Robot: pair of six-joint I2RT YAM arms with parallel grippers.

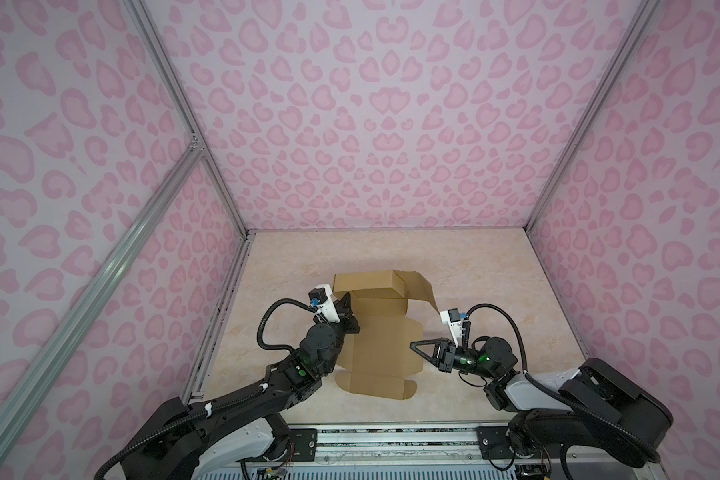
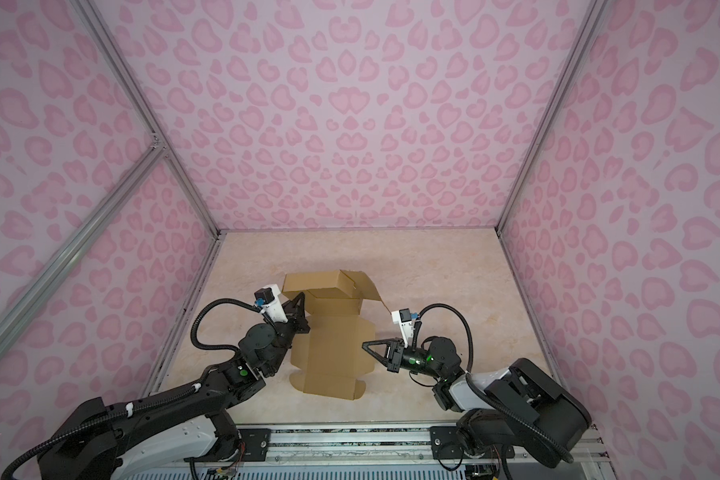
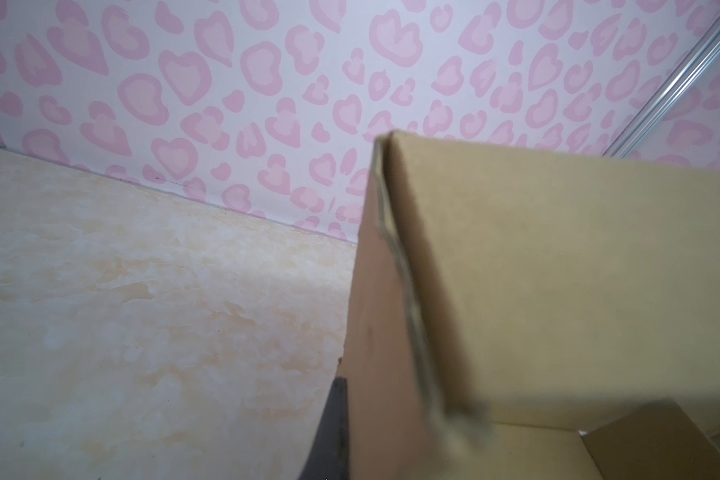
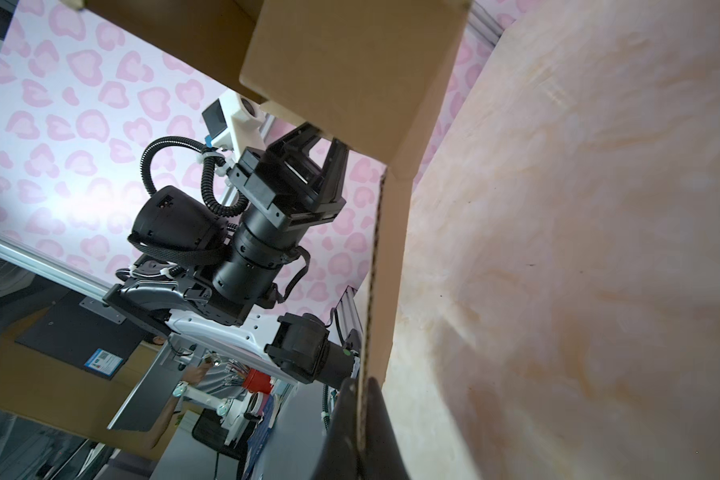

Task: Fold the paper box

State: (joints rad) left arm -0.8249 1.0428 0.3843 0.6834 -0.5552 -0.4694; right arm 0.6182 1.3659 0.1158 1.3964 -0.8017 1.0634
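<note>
right tool [image 1: 413, 345]: closed, pinching the corrugated edge of the right side flap [image 1: 416, 330]; tip points left in both top views.
left tool [image 1: 344, 302]: closed on the raised left wall [image 3: 385, 316]. One finger shows beside the wall in the left wrist view; the other is hidden behind the cardboard.
paper box [image 1: 375, 345]: centre of the table [image 1: 495, 282], between the two tools. The lower part in frame is held up off the table and the upper part is partly stood up. A loose flap [image 1: 424, 291] curls free at upper right.
long axis: runs from bottom to top of frame.
key relation: the box body lies left of the right tool. The pinched flap's crease looks parallel to the long axis, just inboard of the tip.
nearer arm: right for this flap. Left holds the opposite edge, further up frame.
next move (my read): swing the flap up and leftward about that crease while left braces the wall.
risk: the sheet may drag sideways rather than crease.
clear: the pinched flap is off the table.
</note>
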